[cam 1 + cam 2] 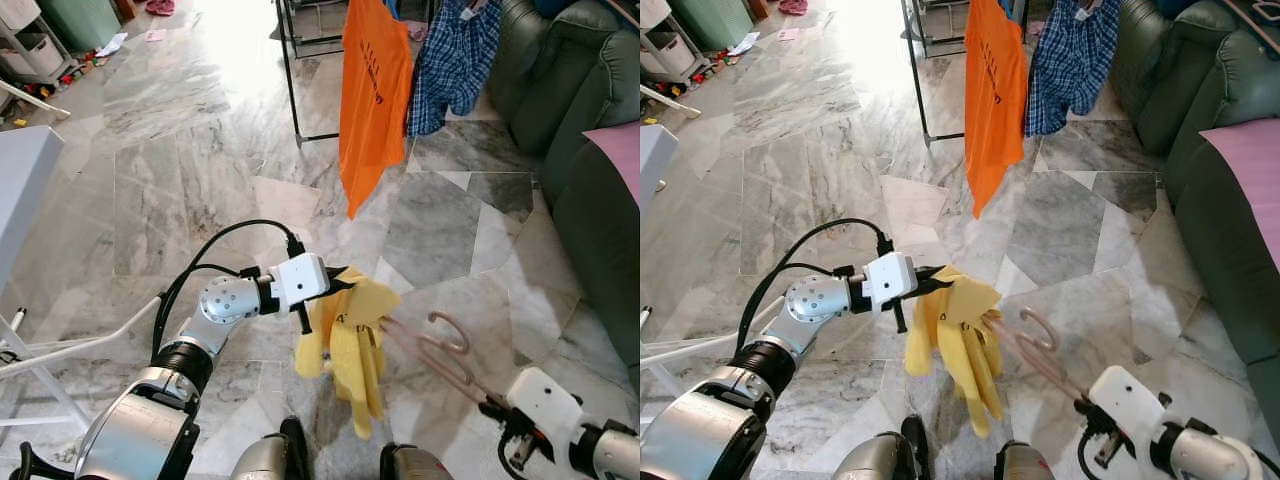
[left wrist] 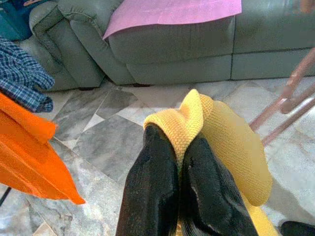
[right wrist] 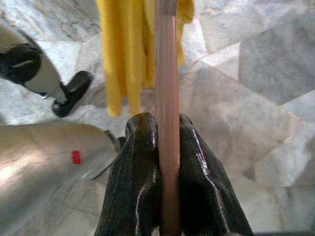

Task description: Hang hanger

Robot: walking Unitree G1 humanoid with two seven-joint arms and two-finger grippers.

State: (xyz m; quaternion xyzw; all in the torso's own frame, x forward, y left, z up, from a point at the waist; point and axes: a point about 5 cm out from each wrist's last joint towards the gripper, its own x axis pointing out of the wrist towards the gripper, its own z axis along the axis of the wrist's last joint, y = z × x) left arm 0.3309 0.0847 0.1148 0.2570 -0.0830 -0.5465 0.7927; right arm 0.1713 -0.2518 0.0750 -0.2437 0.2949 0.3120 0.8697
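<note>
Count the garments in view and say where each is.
3. A yellow garment hangs pinched in the left claw. An orange shirt and a blue plaid shirt hang on the rack ahead. More may hang out of frame.

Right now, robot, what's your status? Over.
Left gripper shut on yellow garment. Right gripper shut on pink hanger. Clothes rack ahead, orange shirt hanging.
</note>
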